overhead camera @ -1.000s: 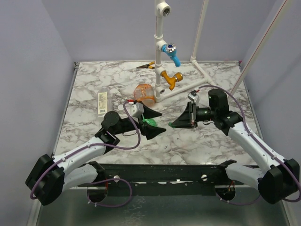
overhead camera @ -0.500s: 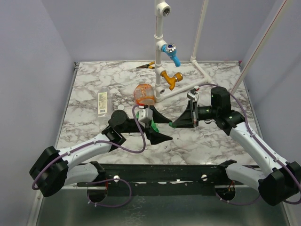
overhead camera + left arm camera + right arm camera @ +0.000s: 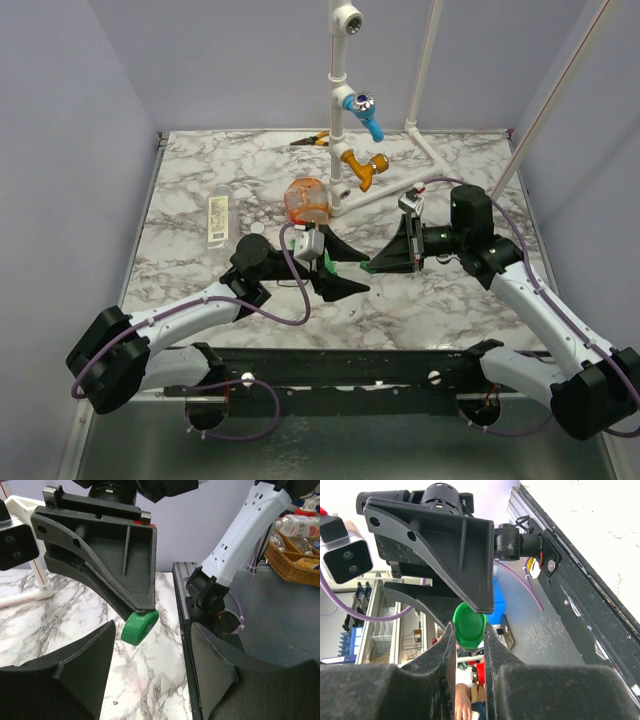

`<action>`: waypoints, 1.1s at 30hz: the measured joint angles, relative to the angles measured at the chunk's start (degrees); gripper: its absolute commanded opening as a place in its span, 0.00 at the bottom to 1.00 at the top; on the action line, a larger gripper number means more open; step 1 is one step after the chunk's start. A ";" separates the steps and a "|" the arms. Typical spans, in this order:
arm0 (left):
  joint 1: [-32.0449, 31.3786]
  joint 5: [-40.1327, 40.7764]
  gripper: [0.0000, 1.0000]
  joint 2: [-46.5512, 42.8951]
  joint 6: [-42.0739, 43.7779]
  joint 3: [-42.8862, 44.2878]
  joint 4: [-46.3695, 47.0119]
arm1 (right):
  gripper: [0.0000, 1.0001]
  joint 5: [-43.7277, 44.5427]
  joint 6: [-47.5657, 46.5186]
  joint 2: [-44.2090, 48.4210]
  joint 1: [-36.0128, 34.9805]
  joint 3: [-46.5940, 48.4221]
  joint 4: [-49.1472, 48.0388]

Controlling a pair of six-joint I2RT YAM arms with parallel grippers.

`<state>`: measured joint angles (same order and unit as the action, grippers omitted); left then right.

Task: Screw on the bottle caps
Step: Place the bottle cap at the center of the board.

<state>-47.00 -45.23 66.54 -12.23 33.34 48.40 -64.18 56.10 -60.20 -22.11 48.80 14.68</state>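
Nearest, the left gripper (image 3: 365, 274) has its fingers apart with nothing between them. Facing it above the table (image 3: 200, 165), the right gripper (image 3: 469, 626) is clamped on the green cap (image 3: 140, 626), whose ribbed side is turned toward the left gripper and whose axis is roughly level. Farther back, the orange bottle (image 3: 308, 200) and the clear bottle (image 3: 217, 218) look uncapped, so screwing seems unstarted.

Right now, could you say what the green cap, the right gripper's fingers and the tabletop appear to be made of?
The green cap looks like moulded plastic: uniform colour, soft sheen. The right gripper has fingers of matte black plastic, probably, with moulded ribs. The table is marble-patterned, white with grey veins; stone or laminate, I cannot tell.
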 measured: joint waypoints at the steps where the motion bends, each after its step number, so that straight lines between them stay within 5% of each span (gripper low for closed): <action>1: 0.00 0.02 0.63 0.22 -0.26 -0.02 0.46 | 0.17 -0.02 0.04 0.02 0.00 0.00 -0.02; 3: 0.00 0.02 0.60 0.72 -0.92 -0.02 2.08 | 0.17 -0.07 0.31 0.13 0.00 -0.11 -0.07; 11: -0.04 -0.39 0.22 3.58 -4.83 0.00 8.52 | 0.18 -0.46 1.11 0.76 -0.02 -0.22 -0.02; 15: 0.00 -0.68 0.00 4.31 -5.79 -0.02 9.75 | 0.50 -0.59 1.62 0.79 0.00 -0.20 0.22; 18: -0.20 -0.87 0.00 4.39 -6.78 -0.02 9.51 | 0.67 1.49 0.52 0.79 0.00 1.03 2.34; 26: -0.37 6.21 0.09 8.31 -18.32 0.09 7.13 | 0.70 30.01 -8.85 6.45 0.00 11.47 16.90; 33: -0.37 19.47 0.11 22.47 -36.76 8.22 -4.26 | 0.70 51.52 -11.54 12.98 0.02 11.58 24.22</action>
<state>-47.37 -25.76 89.01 -48.99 41.56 44.14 -12.67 44.56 -47.22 -22.09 60.38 38.89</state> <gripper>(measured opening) 0.114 0.703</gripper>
